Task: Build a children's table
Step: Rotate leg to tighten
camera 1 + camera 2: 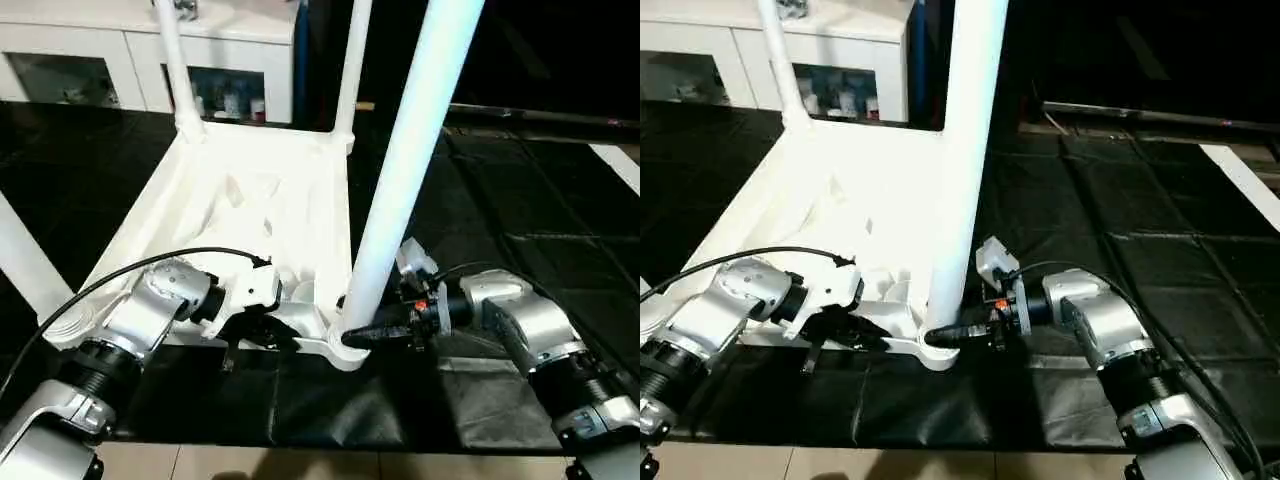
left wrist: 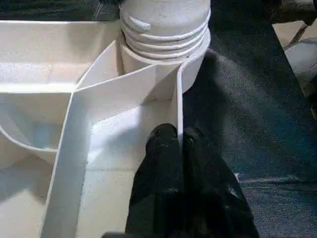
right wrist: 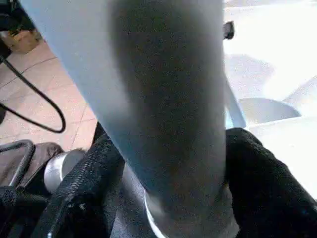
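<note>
The white table top lies upside down on a black mat, ribbed side up. Four white legs stand in its corner sockets: two far ones, one at the near left, and a thick near-right leg. My right gripper is shut on the base of that near-right leg, with black fingers on both sides of it. My left gripper is shut on the thin near rim wall of the top, just short of the threaded leg end in the socket.
A black mat covers the floor around the table, with beige tiles at its near edge. A white glass-door cabinet stands behind. A black cable loops over my left forearm.
</note>
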{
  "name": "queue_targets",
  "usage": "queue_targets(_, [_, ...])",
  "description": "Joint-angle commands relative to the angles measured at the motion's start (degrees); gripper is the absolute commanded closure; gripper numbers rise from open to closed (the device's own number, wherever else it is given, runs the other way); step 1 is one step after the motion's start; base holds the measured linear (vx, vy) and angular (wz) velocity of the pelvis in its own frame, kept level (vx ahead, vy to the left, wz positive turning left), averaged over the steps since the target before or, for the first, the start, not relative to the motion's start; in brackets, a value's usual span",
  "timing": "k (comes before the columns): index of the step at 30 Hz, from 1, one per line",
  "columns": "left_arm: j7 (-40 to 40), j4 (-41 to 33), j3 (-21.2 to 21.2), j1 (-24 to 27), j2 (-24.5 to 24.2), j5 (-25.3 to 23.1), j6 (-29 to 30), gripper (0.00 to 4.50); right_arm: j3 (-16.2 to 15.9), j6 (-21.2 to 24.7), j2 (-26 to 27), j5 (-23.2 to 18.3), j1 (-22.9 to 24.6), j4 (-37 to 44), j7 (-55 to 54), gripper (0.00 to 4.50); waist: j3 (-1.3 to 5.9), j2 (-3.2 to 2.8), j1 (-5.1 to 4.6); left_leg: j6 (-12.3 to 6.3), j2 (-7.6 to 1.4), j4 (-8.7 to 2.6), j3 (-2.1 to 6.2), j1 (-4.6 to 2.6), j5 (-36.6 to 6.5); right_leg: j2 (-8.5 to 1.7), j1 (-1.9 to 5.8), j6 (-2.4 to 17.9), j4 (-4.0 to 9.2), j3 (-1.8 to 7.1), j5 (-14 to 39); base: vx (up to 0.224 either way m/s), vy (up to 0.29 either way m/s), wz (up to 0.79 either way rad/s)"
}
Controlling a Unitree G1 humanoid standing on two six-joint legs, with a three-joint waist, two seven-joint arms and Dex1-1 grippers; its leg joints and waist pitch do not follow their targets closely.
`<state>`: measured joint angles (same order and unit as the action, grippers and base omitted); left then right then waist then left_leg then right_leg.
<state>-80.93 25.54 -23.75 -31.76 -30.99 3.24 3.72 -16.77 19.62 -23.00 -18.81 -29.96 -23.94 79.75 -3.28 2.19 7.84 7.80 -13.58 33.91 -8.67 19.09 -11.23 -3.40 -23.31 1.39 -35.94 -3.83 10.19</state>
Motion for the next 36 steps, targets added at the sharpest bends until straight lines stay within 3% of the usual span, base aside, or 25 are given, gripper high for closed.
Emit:
queue_targets(1, [-1.67, 0.32, -1.91, -0.66, 0.68, -1.03, -0.5, 4.5, -0.57, -1.01, 0.29, 0.34, -1.62, -1.5, 1.62, 1.8, 3.89, -0.54, -0.28, -0.57, 0.48, -3.92, -1.17, 0.47, -9.51, -3.57, 3.29, 10.42, 4.22, 2.46, 13.78, 0.0, 0.0, 0.0])
queue_targets(9, [1.57, 2.36, -0.11, -1.82, 2.5, -1.02, 0.69, 4.5, -0.48, -2.97, 1.08, 0.92, -2.49, -4.62, 3.61, 2.27, 3.78, -0.74, -0.13, -0.2, 0.56, -3.93, -1.23, 0.25, -11.38, -3.5, 3.09, 10.01, 4.64, 2.43, 16.25, 0.0, 0.0, 0.0])
queue_targets(16, [10.48, 1.75, 3.4, -2.61, 6.95, 0.16, 6.98, 4.5, 1.0, -1.31, 2.55, 0.51, 2.47, 0.6, -3.11, 2.39, 3.54, -0.8, 0.15, -0.17, 0.5, -4.05, -1.21, -0.2, -13.18, -3.52, 2.71, 8.73, 5.27, 2.49, 20.63, 0.0, 0.0, 0.0])
queue_targets(20, [17.29, 0.04, 6.53, -2.89, 10.99, 1.46, 12.14, 4.5, 4.65, -1.02, 8.59, 2.98, 3.59, -0.22, -19.44, 2.42, 3.52, -0.62, -0.7, 0.67, 0.98, -4.22, -0.99, 0.53, -12.62, -3.56, 3.14, 6.25, 5.53, 2.17, 24.89, 0.0, 0.0, 0.0])
queue_targets(21, [20.0, -0.23, 7.35, -3.01, 12.47, 1.4, 13.54, 4.5, 6.19, -0.29, 11.08, 3.22, 3.49, -0.8, -24.74, 2.44, 3.46, -0.85, -1.37, 1.16, 1.16, -4.23, -0.86, 0.6, -13.08, -3.56, 3.08, 5.38, 5.74, 2.03, 26.7, 0.0, 0.0, 0.0])
queue_targets(22, [21.57, -0.38, 7.77, -3.08, 13.3, 1.25, 14.34, 4.5, 7.1, 0.29, 12.53, 3.22, 3.39, -1.05, -27.53, 2.45, 3.6, -0.65, -2.17, 1.35, 1.37, -4.21, -0.71, 1.04, -12.75, -3.56, 3.44, 4.38, 5.87, 1.78, 27.9, 0.0, 0.0, 0.0])
queue_targets(23, [24.72, -0.16, 8.38, -3.38, 15.25, 1.0, 15.68, 4.5, 7.99, 0.38, 15.43, 3.84, 2.59, -2.34, -32.61, 2.46, 3.64, -0.92, -2.32, 1.34, 1.42, -4.21, -0.68, 1.01, -12.53, -3.57, 3.38, 4.12, 5.98, 1.73, 28.16, 0.0, 0.0, 0.0])
queue_targets(26, [30.25, 0.68, 9.71, -4.42, 18.82, 0.91, 17.67, 4.5, 9.4, 0.22, 20.28, 4.77, -0.11, -5.85, -40.96, 2.48, 3.83, -1.14, -3.77, 0.82, 1.61, -3.98, -0.74, 0.88, -12.07, -3.23, 2.97, 5.16, 6.06, 1.79, 25.77, 0.0, 0.0, 0.0])
queue_targets(29, [34.56, 2.18, 10.65, -5.89, 21.51, 0.27, 18.47, 4.5, 10.42, -0.76, 24.27, 6.13, -3.22, -9.61, -47.33, 2.48, 3.98, -1.28, -4.39, 0.37, 1.53, -3.92, -0.8, 1.03, -10.8, -3.05, 3.11, 7.1, 5.52, 1.99, 20.3, 0.0, 0.0, 0.0])
queue_targets(33, [36.07, 2.94, 10.83, -6.76, 22.14, -1.06, 18.04, 4.5, 9.41, -2.69, 26.02, 8.68, -4.84, -10.72, -48.27, 2.48, 4.23, -1.26, -4.48, -0.26, 1.41, -3.89, -0.89, 0.98, -9.15, -2.99, 3.4, 8.94, 4.91, 2.23, 14.06, 0.0, 0.0, 0.0])
queue_targets(34, [35.83, 2.9, 10.72, -6.72, 21.93, -1.17, 17.86, 4.5, 9.22, -2.84, 25.94, 8.56, -4.74, -10.57, -47.44, 2.48, 4.2, -1.03, -4.42, -0.77, 1.41, -3.94, -1.0, 1.05, -8.57, -3.02, 3.56, 9.37, 4.93, 2.25, 12.6, 0.0, 0.0, 0.0])
queue_targets(36, [35.08, 2.36, 10.23, -6.17, 21.25, -1.85, 17.53, 4.5, 9.16, -2.42, 25.61, 8.52, -3.96, -9.48, -46.22, 1.93, 4.19, -1.25, -4.33, -1.08, 1.33, -4.0, -1.0, 1.07, -7.85, -3.05, 3.63, 10.06, 4.73, 2.3, 10.78, 0.0, 0.0, 0.0])
